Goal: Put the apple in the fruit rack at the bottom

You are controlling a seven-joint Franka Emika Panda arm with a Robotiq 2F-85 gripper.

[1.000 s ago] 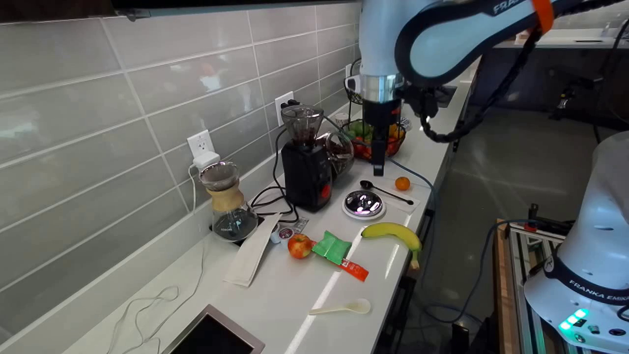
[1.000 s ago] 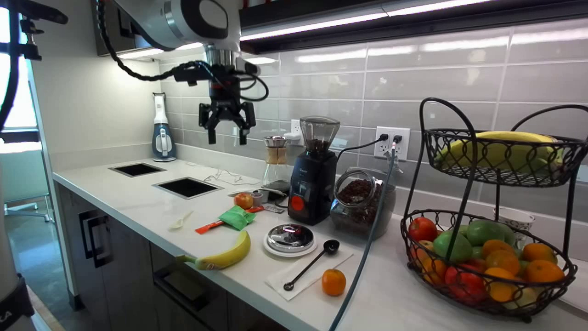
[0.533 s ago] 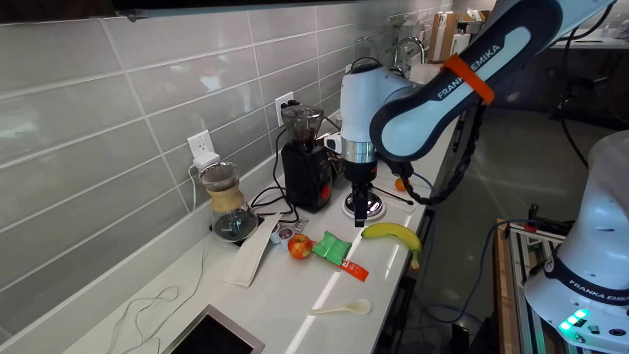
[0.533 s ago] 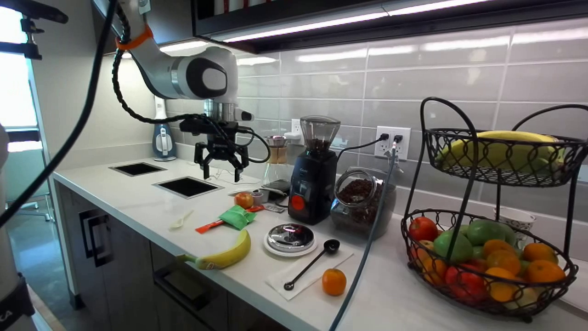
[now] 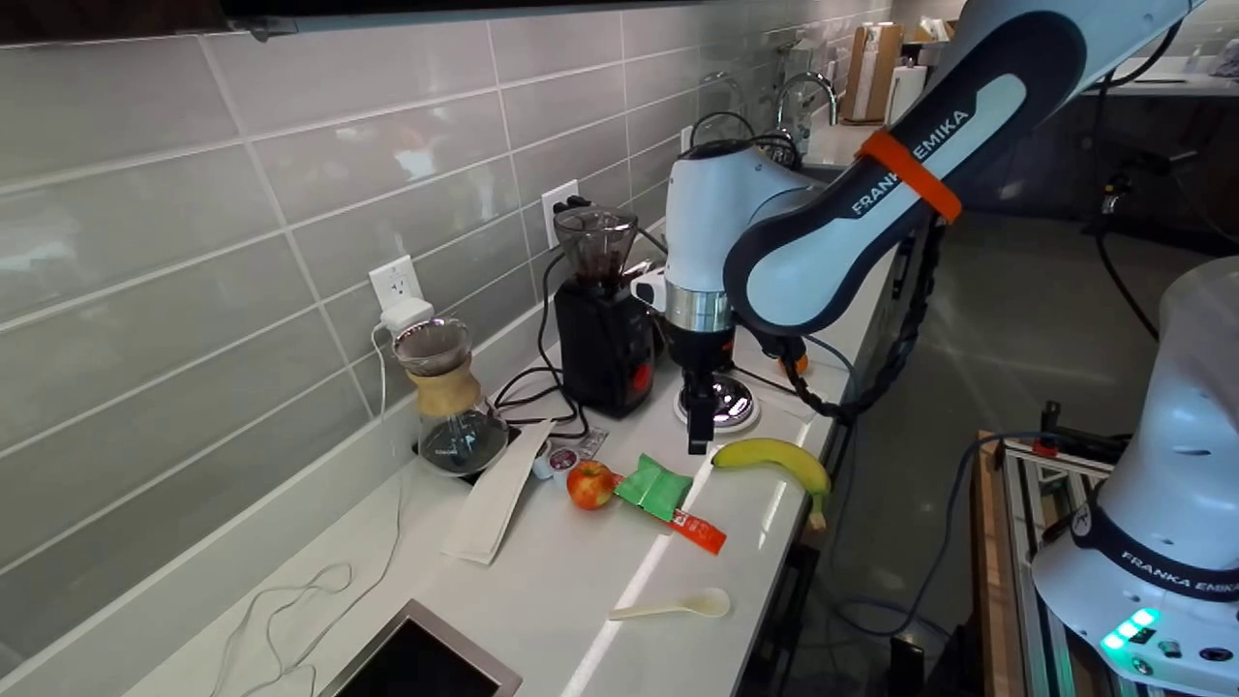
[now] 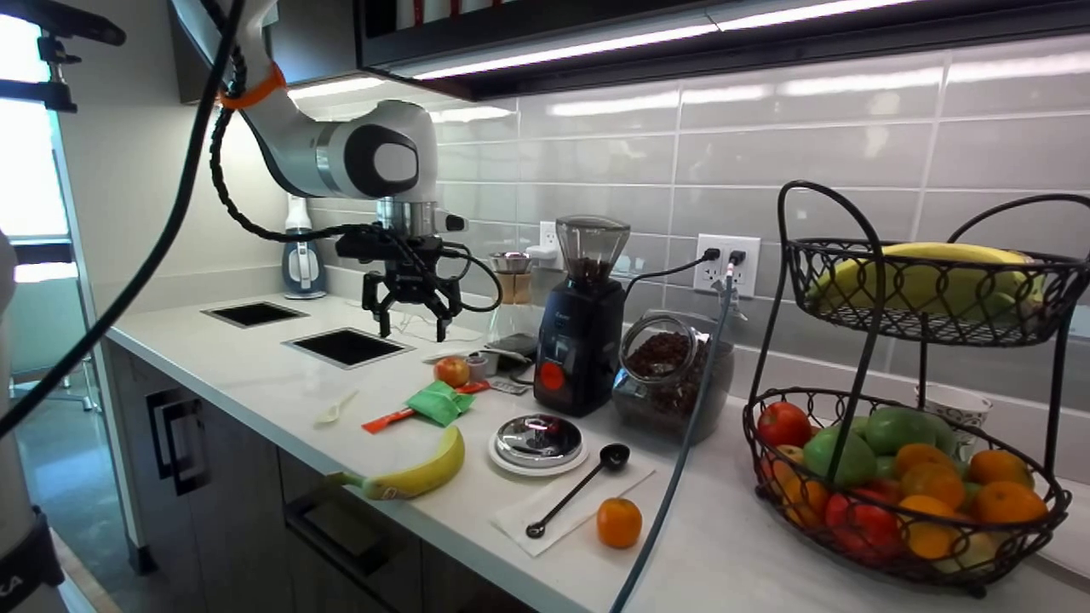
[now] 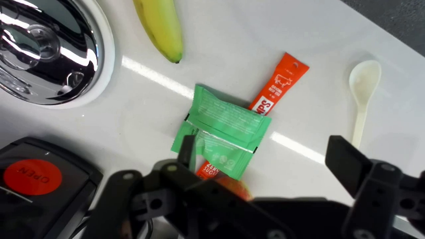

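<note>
I have yet to grasp the apple and lower it into the bottom of the black wire fruit rack; my hand hangs spread and empty above the glossy white countertop. Smooth, round and red-yellow, the apple lies just beside a crinkled green packet.

This is a kitchen: an upright black coffee grinder stands on a white countertop. Behind the grinder run rectangular grey tiles, and beside it sits a clear jar of dark beans.
</note>
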